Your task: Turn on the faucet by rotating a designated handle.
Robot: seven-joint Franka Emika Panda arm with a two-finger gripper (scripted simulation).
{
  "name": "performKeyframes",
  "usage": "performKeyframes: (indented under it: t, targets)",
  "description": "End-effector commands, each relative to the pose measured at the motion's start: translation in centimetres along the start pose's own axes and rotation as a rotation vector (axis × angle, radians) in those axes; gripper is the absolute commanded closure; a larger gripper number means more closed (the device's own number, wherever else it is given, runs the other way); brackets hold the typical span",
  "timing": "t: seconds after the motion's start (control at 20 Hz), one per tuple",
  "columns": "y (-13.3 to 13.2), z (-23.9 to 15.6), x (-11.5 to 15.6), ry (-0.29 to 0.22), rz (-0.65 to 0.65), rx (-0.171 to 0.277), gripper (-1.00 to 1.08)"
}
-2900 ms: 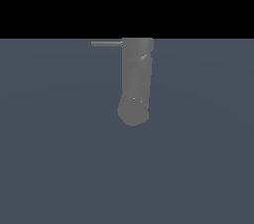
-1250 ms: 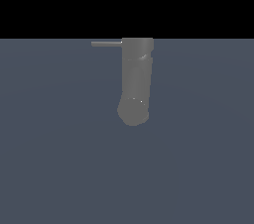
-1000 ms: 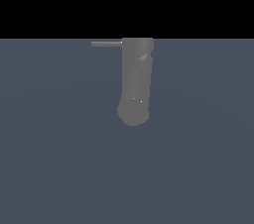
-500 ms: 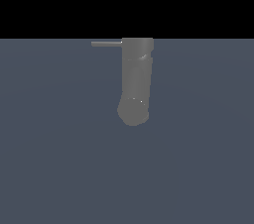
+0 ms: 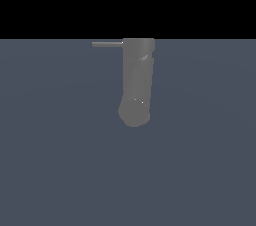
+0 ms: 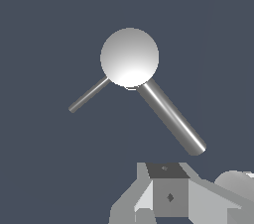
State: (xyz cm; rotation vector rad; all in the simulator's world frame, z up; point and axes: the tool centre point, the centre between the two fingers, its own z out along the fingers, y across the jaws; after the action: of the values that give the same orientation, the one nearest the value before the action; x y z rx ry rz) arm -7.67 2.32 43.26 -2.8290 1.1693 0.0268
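Filling the near edge of the wrist view, the claw [image 6: 171, 203] shows only its pale grey body and one blocky fingertip; whether its jaws are apart or together cannot be told. It touches nothing. Beyond it, seen end-on, the faucet [image 6: 129, 58] appears as a bright round cap, with a thick spout slanting away from it toward the claw and the thin handle [image 6: 89, 94] sticking out on the other side. The claw sits far from the spout's tip and well apart from the handle. In the exterior view the faucet [image 5: 137, 82] stands on the dark blue-grey table [image 5: 60, 160], the handle [image 5: 107, 44] jutting level from its top toward the exterior view's left.
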Motion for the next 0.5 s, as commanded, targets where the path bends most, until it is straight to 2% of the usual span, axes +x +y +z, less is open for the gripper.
performKeyframes:
  t: [0.0, 0.45]
  targets:
    - [-1.1, 0.9, 0.7, -0.003, 0.063, -0.001, 1.08]
    - [-4.7, 4.4, 2.8, -0.003, 0.286, -0.011, 1.08]
